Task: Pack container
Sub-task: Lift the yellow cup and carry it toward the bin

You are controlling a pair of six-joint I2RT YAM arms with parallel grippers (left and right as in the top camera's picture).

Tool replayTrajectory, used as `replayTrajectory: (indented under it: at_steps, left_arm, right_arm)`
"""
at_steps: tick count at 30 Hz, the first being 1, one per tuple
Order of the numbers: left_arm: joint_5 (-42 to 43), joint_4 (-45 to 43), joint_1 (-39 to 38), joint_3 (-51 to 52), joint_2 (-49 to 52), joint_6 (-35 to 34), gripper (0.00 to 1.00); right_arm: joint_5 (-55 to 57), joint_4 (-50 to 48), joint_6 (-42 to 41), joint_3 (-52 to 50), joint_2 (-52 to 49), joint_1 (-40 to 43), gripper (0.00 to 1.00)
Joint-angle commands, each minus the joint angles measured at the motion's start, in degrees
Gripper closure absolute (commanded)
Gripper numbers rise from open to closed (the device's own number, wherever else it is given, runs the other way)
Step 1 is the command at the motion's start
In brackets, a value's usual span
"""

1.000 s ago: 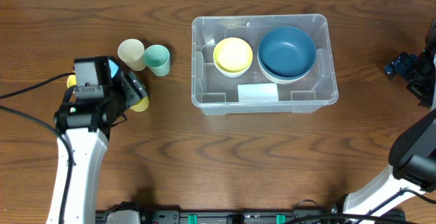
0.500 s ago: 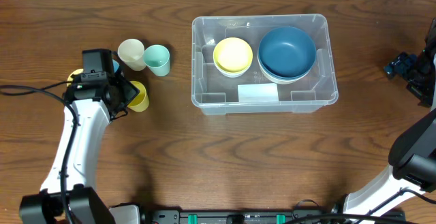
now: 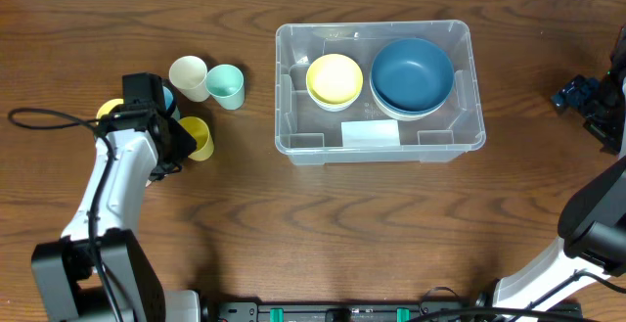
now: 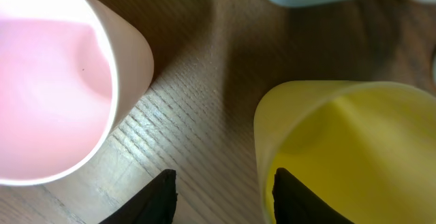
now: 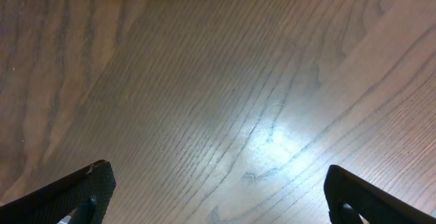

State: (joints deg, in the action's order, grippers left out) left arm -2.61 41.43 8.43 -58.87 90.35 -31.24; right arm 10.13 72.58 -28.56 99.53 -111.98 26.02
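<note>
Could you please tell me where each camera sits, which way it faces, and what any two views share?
Overhead: above the table, looking straight down on the container and a teal cup; the left arm and right arm show.
Left wrist: on the left arm, facing down close at a yellow cup and a pale cup; the left gripper shows as two dark tips.
Right wrist: on the right arm, facing bare wood; the right gripper shows, tips wide apart.
Shared: overhead and left wrist both show the yellow cup.

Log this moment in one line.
left end effector: closing, at yellow cup rim | right end effector: open | container: yellow bowl, blue bowl inside
</note>
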Motion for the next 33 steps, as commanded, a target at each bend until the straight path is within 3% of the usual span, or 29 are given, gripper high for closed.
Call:
replayTrajectory:
  at_steps: [1, 3, 5, 12, 21, 27, 30, 33]
  left_arm:
    - [-1.0, -0.2, 0.2, -1.0, 2.6, 3.6, 0.54]
    - [-1.0, -0.6, 0.2, -1.0, 4.2, 3.6, 0.54]
    - [-1.0, -1.1, 0.2, -1.0, 5.7, 3.6, 0.61]
    - [-0.8, -1.5, 0.2, -1.0, 6.8, 3.8, 0.93]
    - [9.0, -1.4, 0.1, -1.3, 0.5, 10.1, 0.94]
    - [22.6, -1.2, -0.7, -2.5, -11.6, 16.0, 0.94]
    - [28.3, -1.7, -2.4, -3.4, -19.0, 16.3, 0.94]
    - [29.2, -5.0, -6.2, -3.7, -25.5, 12.1, 0.94]
  right_arm:
    - [0.8, 0.0, -1.2, -0.2, 0.3, 0.1, 0.01]
    - [0.8, 0.0, -1.2, -0.2, 0.3, 0.1, 0.01]
    - [0.8, 0.0, -1.2, -0.2, 0.3, 0.1, 0.01]
    - [0.8, 0.0, -1.2, -0.2, 0.3, 0.1, 0.01]
    - [0.8, 0.0, -1.2, -0.2, 0.3, 0.1, 0.01]
    - [0.8, 0.0, -1.2, -0.2, 0.3, 0.1, 0.01]
    - [0.8, 0.0, -1.2, -0.2, 0.3, 0.1, 0.01]
    - [0.8, 0.0, -1.2, -0.2, 0.3, 0.1, 0.01]
